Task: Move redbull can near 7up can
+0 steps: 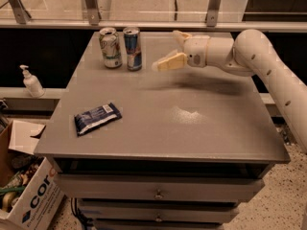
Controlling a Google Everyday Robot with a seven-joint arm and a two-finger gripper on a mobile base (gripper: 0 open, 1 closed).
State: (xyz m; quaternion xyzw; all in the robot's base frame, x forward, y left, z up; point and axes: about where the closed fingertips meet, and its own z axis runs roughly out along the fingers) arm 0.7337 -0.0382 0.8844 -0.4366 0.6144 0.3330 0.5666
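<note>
The redbull can (pixel 133 49), slim, blue and silver, stands upright at the back left of the grey table (pixel 201 128). The 7up can (pixel 110 47), wider, white with green marks, stands right beside it on its left, almost touching. My gripper (pixel 171 49) is open and empty, held above the table to the right of the redbull can, apart from it. One finger (pixel 169 62) points left toward the cans; the other finger (pixel 181 36) points up and back.
A dark blue snack packet (pixel 97 118) lies at the front left of the table. A white pump bottle (pixel 30 81) stands on a ledge to the left. A cardboard box (pixel 24 195) sits on the floor at lower left. A railing runs behind the table.
</note>
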